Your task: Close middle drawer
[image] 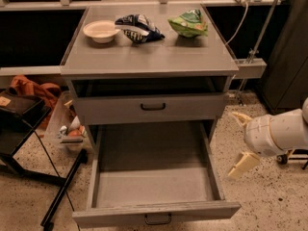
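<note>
The middle drawer [154, 182] of the grey cabinet [149, 57] is pulled far out toward me and is empty; its small dark bar handle [158, 219] sits centred on its front at the bottom of the view. Above it is the taller-fronted top drawer [153, 107], with a dark gap over its front. The lowest drawer is hidden beneath the open one. My gripper [239, 141] hangs to the right of the open drawer, level with its right wall and a little apart from it. Its two cream fingers [244, 162] are spread open and hold nothing.
On the cabinet top are a white bowl [101, 31], a dark chip bag [138, 27] and a green chip bag [188, 23]. A black stand [60, 194], a bin of items [71, 131] and an orange cloth [29, 88] crowd the floor at left. A pole and cable [255, 37] stand at right.
</note>
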Controlling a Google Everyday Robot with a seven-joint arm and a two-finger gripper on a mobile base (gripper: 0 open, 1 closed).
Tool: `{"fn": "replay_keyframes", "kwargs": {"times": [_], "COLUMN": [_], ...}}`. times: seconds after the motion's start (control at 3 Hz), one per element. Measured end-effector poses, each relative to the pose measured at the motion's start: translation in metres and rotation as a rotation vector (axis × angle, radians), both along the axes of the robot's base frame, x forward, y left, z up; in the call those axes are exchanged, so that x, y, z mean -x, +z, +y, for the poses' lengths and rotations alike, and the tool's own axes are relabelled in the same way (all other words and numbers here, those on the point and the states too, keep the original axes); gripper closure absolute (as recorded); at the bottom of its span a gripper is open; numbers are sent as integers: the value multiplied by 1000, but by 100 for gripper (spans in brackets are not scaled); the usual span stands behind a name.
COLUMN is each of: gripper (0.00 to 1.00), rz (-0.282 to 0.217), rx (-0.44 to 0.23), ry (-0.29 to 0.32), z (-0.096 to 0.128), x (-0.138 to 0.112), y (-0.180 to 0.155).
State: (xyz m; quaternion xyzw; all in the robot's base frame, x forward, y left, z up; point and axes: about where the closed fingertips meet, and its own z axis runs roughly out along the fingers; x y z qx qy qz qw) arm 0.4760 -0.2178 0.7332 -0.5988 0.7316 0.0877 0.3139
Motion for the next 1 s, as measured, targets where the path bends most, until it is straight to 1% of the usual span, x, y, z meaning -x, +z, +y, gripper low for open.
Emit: {"fn": "replay_keyframes", "kwargs": {"times": [0.33, 0.67, 1.0], "gripper": [0, 0, 0], "rz": [0, -6, 6], "rx": [0, -30, -41], "ry": [0, 10, -1], "z": [0, -2, -12], "x": [0, 0, 8], "y": [0, -26, -84]}}
